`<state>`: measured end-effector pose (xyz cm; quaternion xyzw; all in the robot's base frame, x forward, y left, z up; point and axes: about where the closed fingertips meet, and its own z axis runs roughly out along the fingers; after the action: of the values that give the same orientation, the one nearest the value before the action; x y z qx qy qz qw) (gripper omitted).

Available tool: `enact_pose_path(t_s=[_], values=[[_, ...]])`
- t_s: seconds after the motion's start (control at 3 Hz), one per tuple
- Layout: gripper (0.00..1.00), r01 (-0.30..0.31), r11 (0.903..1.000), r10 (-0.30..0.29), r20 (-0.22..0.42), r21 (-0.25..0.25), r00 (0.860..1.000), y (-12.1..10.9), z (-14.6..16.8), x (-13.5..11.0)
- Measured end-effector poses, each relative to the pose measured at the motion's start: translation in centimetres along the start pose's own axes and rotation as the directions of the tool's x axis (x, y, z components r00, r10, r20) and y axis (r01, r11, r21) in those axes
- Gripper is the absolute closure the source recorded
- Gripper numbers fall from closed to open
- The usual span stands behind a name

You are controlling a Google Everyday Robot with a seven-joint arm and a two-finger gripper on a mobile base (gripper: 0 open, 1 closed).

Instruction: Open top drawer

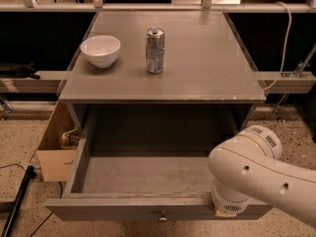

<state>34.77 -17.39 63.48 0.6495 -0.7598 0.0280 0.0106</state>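
The top drawer [113, 212] is a wide grey drawer under the grey table top [197, 58]. It stands pulled far out, and its deep box is bare inside. Its small round metal knob [161, 215] shows at the middle of the flat front, at the bottom edge of the view. My white arm [256, 174] comes in from the lower right. My gripper [227, 209] is at the right part of the drawer's front edge, mostly hidden under the round wrist. No other drawers show.
A white bowl [100, 50] and a silver drink can [155, 50] stand on the table top. A cardboard box [54, 147] sits on the floor to the left of the drawer. A black cable [17, 201] lies at the lower left. A white cord [286, 38] hangs at the right.
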Motion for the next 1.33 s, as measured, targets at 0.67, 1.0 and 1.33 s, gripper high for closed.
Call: enact_pose_path(t_s=[0.67, 1.0, 1.33], values=[[0.49, 0.0, 1.0, 0.0, 0.0, 0.0, 1.0, 0.0, 0.0, 0.0], [0.28, 0.0, 1.0, 0.0, 0.0, 0.0, 1.0, 0.0, 0.0, 0.0], [0.04, 0.0, 1.0, 0.0, 0.0, 0.0, 1.0, 0.0, 0.0, 0.0]])
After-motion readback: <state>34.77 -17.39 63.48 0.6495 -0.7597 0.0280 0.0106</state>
